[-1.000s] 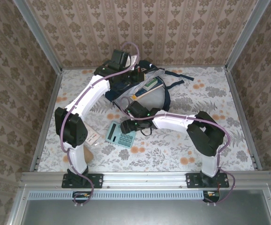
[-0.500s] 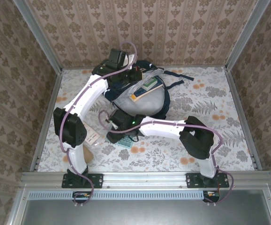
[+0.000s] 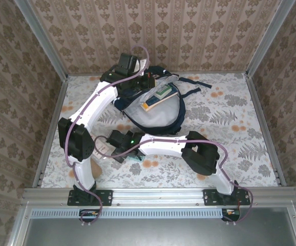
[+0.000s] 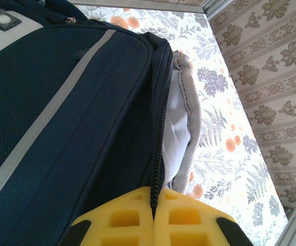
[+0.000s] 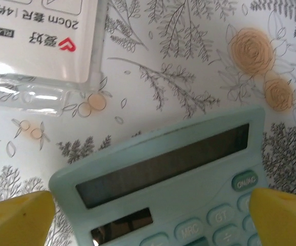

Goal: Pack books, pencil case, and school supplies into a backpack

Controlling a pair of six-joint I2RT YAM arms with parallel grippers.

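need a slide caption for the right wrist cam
Open right tool, yellow fingers flanking the light blue calculator at its display end on the floral table; white card pack beyond.

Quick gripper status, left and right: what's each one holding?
Left gripper: shut, pinching the backpack at its zipper edge.
Right gripper: open, straddling the calculator, not gripping it.

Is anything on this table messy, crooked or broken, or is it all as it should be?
Nothing looks broken or spilled. The one untidy spot is the books: they lie slanted across the grey lining of the open backpack, near its rim, rather than tucked squarely inside.
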